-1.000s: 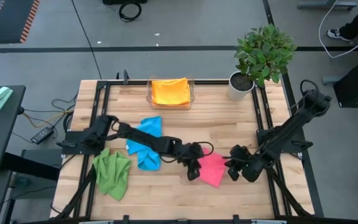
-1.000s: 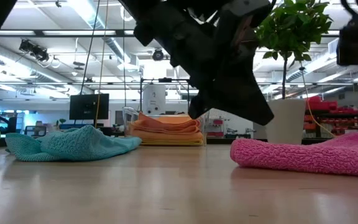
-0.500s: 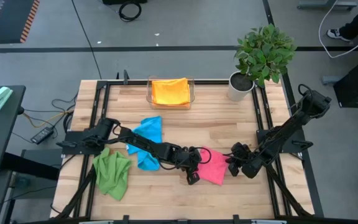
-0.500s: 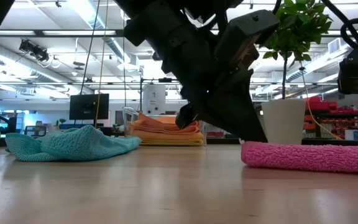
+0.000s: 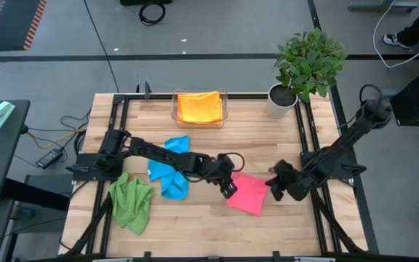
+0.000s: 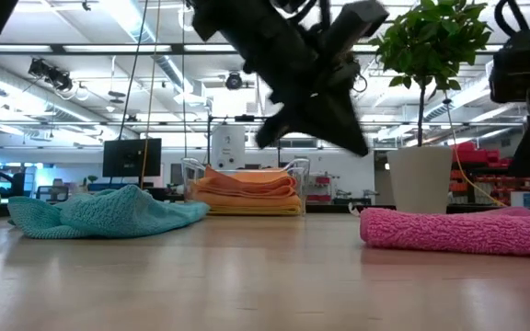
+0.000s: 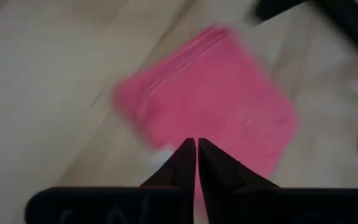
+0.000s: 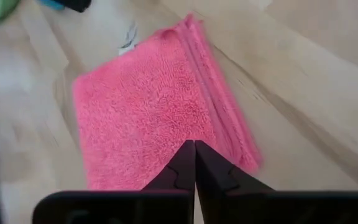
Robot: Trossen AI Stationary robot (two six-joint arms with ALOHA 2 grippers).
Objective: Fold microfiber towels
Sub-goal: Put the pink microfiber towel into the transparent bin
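A folded pink towel (image 5: pixel 246 193) lies flat on the table (image 5: pixel 268 145), right of centre. The left gripper (image 5: pixel 228 188) hangs clenched and empty just above its left edge; the right gripper (image 5: pixel 277 186), likewise clenched and empty, hovers off its right edge. Blue (image 5: pixel 168 172) and green (image 5: pixel 131 201) towels lie crumpled to the left; an orange towel (image 5: pixel 198 106) sits folded in a tray (image 5: pixel 174 109).

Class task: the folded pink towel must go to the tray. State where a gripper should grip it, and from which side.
Grip the pink towel at its layered edge, probably from above on the right gripper's side: it lies flat, so only edges offer a pinch.
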